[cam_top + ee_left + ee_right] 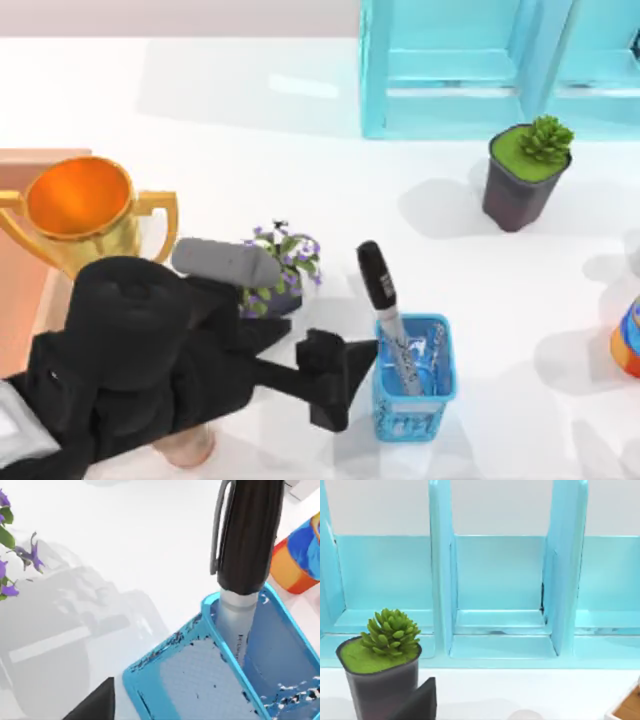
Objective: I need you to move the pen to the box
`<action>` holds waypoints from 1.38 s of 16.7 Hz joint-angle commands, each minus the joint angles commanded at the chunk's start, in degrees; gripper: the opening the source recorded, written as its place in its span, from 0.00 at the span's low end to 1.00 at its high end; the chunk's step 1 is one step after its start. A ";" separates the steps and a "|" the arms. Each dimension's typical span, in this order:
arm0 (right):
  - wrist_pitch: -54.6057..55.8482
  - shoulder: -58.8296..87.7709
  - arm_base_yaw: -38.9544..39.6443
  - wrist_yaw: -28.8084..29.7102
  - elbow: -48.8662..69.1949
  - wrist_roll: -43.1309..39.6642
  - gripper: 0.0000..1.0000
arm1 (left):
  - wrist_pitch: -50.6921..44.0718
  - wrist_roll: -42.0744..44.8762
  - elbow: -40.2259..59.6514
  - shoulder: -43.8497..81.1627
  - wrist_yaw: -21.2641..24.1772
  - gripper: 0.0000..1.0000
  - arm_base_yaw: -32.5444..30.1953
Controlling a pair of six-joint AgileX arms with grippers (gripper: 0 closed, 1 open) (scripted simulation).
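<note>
The task is at its start: the thick marker pen with a black cap and grey-white printed barrel [384, 315] stands tilted in the small blue mesh-patterned cup [414, 386], its cap leaning toward the far side of the table. It is not yet grasped. The left gripper [345, 375] sits just beside the cup, on its left side, with its two dark fingers spread open and holding nothing. The large salmon-coloured box with straight walls [22, 262] is at the left edge of the table, behind the golden trophy [80, 215], so the grasp, the lift and the whole carry are left to do.

For room, I judge the way is tight. The pot of purple flowers [281, 270] stands near the arm, and the trophy lies just beside the box. The cup rim holds the barrel, so a lift upward seems needed first. The right arm looks parked facing the big cyan cabinet [500, 590] and the dark pot with a green succulent [381, 672]; I cannot tell how its jaws stand
</note>
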 joint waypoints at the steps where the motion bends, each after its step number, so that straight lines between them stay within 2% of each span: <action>1: 0.00 0.00 0.00 0.00 0.00 0.00 1.00 | 0.30 -1.23 -0.21 1.09 0.07 1.00 -0.63; 7: 0.00 0.00 0.00 0.00 0.00 0.00 1.00 | 0.35 -1.89 -0.37 1.66 0.10 1.00 -0.77; 12: 0.00 0.00 0.00 0.00 0.00 0.00 1.00 | 0.96 -1.75 4.63 7.43 0.45 1.00 -0.73; 18: 0.00 0.00 0.00 0.00 0.00 0.00 1.00 | 11.48 -2.30 10.84 24.05 -0.54 1.00 -2.11; 23: 0.00 0.00 0.00 0.00 0.00 0.00 1.00 | 20.04 -3.11 11.71 33.34 -1.92 1.00 -3.83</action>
